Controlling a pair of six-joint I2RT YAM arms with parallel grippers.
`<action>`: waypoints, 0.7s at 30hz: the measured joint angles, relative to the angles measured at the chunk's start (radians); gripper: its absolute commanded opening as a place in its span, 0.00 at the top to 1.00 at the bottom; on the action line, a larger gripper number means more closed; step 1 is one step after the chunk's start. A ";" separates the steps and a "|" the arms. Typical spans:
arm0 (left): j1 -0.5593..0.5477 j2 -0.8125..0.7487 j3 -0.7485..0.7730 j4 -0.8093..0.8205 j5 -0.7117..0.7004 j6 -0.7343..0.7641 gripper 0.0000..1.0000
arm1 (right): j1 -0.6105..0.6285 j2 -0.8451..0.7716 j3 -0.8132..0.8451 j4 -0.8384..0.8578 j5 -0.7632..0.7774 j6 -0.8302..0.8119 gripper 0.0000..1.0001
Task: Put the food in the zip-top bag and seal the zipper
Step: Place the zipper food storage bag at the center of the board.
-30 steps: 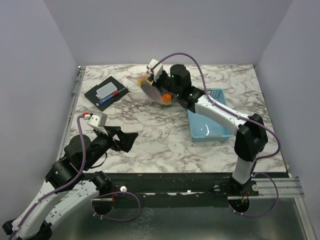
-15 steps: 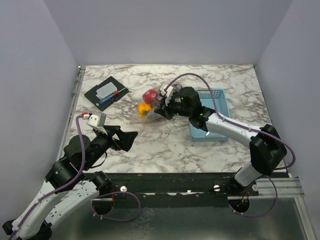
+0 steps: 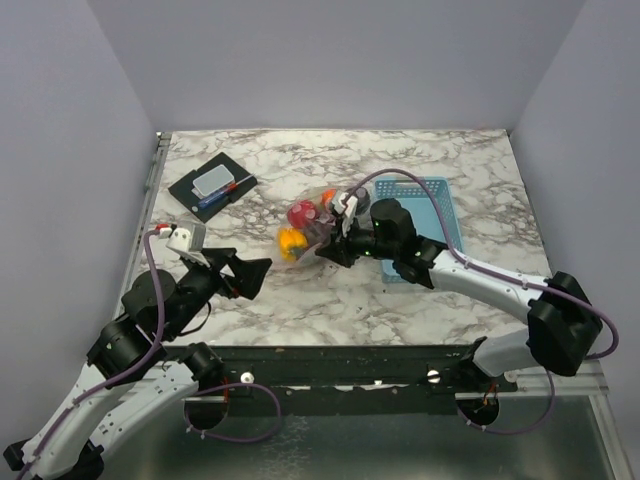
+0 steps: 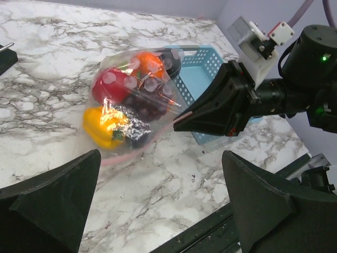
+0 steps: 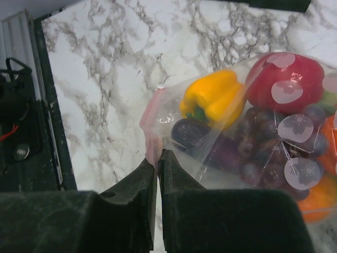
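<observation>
The clear zip-top bag (image 3: pixel 305 228) lies on the marble table (image 3: pixel 300 290) with the food inside: a yellow pepper (image 5: pixel 213 95), a red tomato (image 5: pixel 287 79), dark grapes (image 5: pixel 274 147), an eggplant (image 5: pixel 192 132) and an orange piece (image 4: pixel 149 62). My right gripper (image 5: pixel 158 161) is shut on the bag's pinkish-red zipper (image 5: pixel 151 129) at its near end. It also shows in the top view (image 3: pixel 330 252) and in the left wrist view (image 4: pixel 184 117). My left gripper (image 3: pixel 262 272) is open and empty, left of the bag and apart from it.
A light-blue slotted basket (image 3: pixel 425 225) stands right of the bag, under my right arm. A black tray with a small grey box and pens (image 3: pixel 210 186) sits at the back left. The table's front edge and a black rail (image 3: pixel 350 358) run near my bases.
My right gripper has pulled the filled bag from the back of the table toward the front and lowered it onto the marble. My left gripper has barely moved.
</observation>
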 measured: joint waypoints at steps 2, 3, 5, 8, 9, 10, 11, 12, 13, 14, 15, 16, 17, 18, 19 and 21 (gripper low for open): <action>0.000 0.001 0.007 0.000 -0.001 0.000 0.01 | 0.014 -0.034 -0.042 -0.002 0.002 0.018 0.72; 0.000 0.002 0.011 0.000 -0.002 0.000 0.01 | 0.019 -0.055 -0.061 -0.004 0.004 0.029 0.69; 0.000 0.006 0.017 0.000 -0.005 0.000 0.01 | 0.027 -0.105 -0.089 -0.007 0.010 0.043 0.62; 0.000 0.018 0.023 0.000 -0.011 0.003 0.01 | 0.033 -0.180 -0.096 -0.018 0.022 0.058 0.47; 0.000 0.023 0.025 0.000 -0.014 0.004 0.01 | 0.034 -0.207 -0.095 -0.023 0.028 0.060 0.45; 0.000 0.028 0.028 0.000 -0.017 0.006 0.01 | 0.034 -0.236 -0.095 -0.031 0.034 0.060 0.44; 0.000 0.031 0.030 0.000 -0.019 0.007 0.01 | 0.034 -0.264 -0.095 -0.042 0.042 0.058 0.42; 0.000 0.033 0.031 0.000 -0.021 0.007 0.01 | 0.034 -0.291 -0.095 -0.052 0.050 0.058 0.41; 0.000 0.034 0.032 0.000 -0.023 0.008 0.01 | 0.034 -0.316 -0.095 -0.063 0.059 0.058 0.40; 0.000 0.035 0.032 0.000 -0.026 0.008 0.01 | 0.034 -0.340 -0.093 -0.076 0.068 0.057 0.40; 0.000 0.035 0.032 0.000 -0.029 0.008 0.01 | 0.034 -0.359 -0.089 -0.091 0.079 0.057 0.39; 0.000 0.035 0.032 0.000 -0.031 0.007 0.01 | 0.034 -0.374 -0.084 -0.107 0.089 0.057 0.39; 0.000 0.035 0.032 0.000 -0.034 0.007 0.01 | 0.034 -0.388 -0.077 -0.122 0.099 0.056 0.39; 0.000 0.035 0.032 0.000 -0.036 0.007 0.01 | 0.034 -0.399 -0.069 -0.140 0.110 0.056 0.38; 0.000 0.036 0.032 0.000 -0.038 0.007 0.01 | 0.034 -0.408 -0.059 -0.159 0.121 0.056 0.36; 0.000 0.040 0.034 0.000 -0.040 0.007 0.01 | 0.034 -0.420 -0.036 -0.195 0.143 0.056 0.35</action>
